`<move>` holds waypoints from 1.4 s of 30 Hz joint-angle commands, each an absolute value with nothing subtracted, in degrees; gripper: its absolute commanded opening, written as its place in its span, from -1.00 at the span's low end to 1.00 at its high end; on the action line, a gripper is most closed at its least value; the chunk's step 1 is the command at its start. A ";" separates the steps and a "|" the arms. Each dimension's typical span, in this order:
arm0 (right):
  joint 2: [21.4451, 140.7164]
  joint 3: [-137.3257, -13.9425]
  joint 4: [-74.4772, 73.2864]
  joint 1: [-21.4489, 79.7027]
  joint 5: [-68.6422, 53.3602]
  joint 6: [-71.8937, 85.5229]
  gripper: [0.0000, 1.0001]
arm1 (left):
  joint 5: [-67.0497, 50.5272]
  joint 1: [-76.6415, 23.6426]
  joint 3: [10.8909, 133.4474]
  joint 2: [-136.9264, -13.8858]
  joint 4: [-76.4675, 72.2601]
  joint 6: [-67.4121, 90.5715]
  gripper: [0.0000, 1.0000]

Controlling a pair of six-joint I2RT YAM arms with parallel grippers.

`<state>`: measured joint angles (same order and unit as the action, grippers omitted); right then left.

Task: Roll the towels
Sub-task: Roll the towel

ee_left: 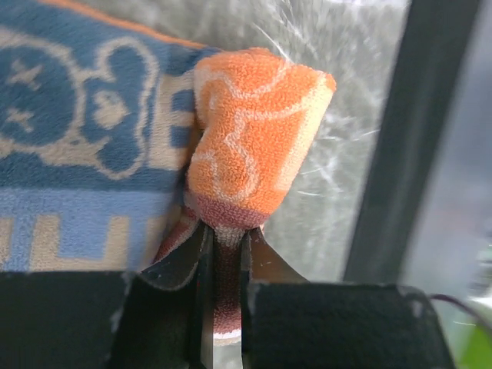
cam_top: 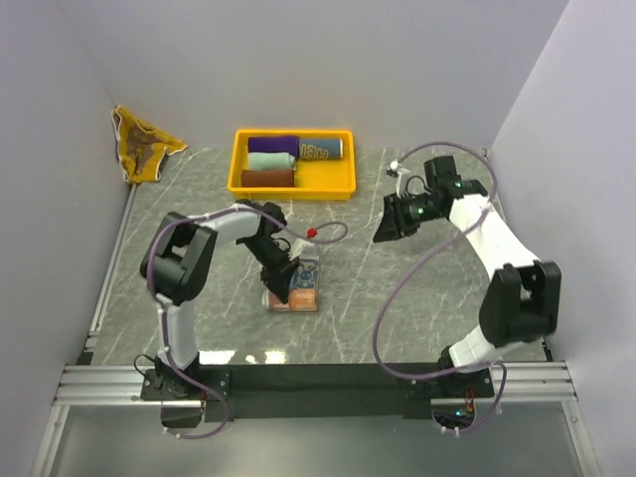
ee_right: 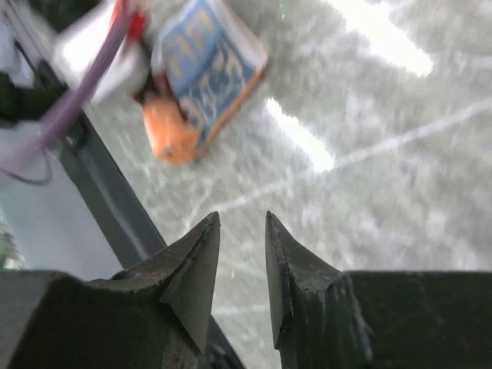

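Observation:
A blue-and-orange patterned towel [cam_top: 304,289] lies mid-table, partly rolled. Its rolled orange end [ee_left: 254,131] bulges just beyond my left gripper [ee_left: 227,231], which is shut on a strip of that towel's edge. From above, the left gripper [cam_top: 282,276] sits over the towel's left side. My right gripper [cam_top: 381,235] hangs above the table to the right, well apart from the towel. Its jaws [ee_right: 242,219] stand open with only the table surface between them. The same towel [ee_right: 204,65] shows far off in the right wrist view.
A yellow tray [cam_top: 334,176] at the back holds rolled towels: purple [cam_top: 273,145], mint [cam_top: 271,160], maroon [cam_top: 268,178] and blue-grey [cam_top: 321,149]. A crumpled brown-and-yellow towel [cam_top: 144,147] lies in the back left corner. White walls close three sides.

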<state>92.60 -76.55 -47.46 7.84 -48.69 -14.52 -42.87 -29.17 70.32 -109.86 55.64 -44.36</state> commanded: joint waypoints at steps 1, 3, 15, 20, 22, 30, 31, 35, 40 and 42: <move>86.50 -69.80 -45.53 8.88 -43.77 -18.89 -0.26 | -41.05 -26.37 74.59 -120.03 61.78 -46.05 -0.99; 81.93 -66.02 -45.70 9.75 -42.98 -20.38 -0.28 | -40.61 -25.49 77.33 -122.68 63.62 -46.23 -0.99; 78.83 -60.99 -32.80 40.14 -21.55 -21.44 0.21 | -39.55 -24.61 90.09 -135.00 67.59 -44.65 -0.85; 88.48 -66.79 -27.53 51.48 -11.88 -25.22 0.36 | -39.11 -24.61 90.97 -136.49 66.71 -42.81 -0.77; 90.87 -68.37 -26.28 53.43 -9.33 -27.94 0.37 | -39.29 -24.52 91.05 -137.11 66.62 -42.45 -0.75; 100.01 -69.79 -22.94 60.03 -8.53 -32.61 0.37 | -39.73 -24.43 92.02 -138.43 67.06 -42.10 -0.67; 100.89 -69.35 -22.59 60.20 -8.53 -32.78 0.36 | -39.73 -24.43 92.11 -138.51 67.23 -42.19 -0.67; 105.98 -68.56 -20.40 60.03 -7.38 -33.31 0.23 | -39.64 -24.26 92.20 -138.34 67.33 -42.45 -0.61; 108.01 -67.06 -21.09 59.68 -9.48 -33.31 -0.22 | -40.60 -23.82 90.71 -136.50 66.71 -42.98 -0.58; 108.89 -67.50 -23.89 59.07 -11.24 -33.14 -0.44 | -41.83 -23.30 89.92 -135.44 66.62 -43.24 -0.50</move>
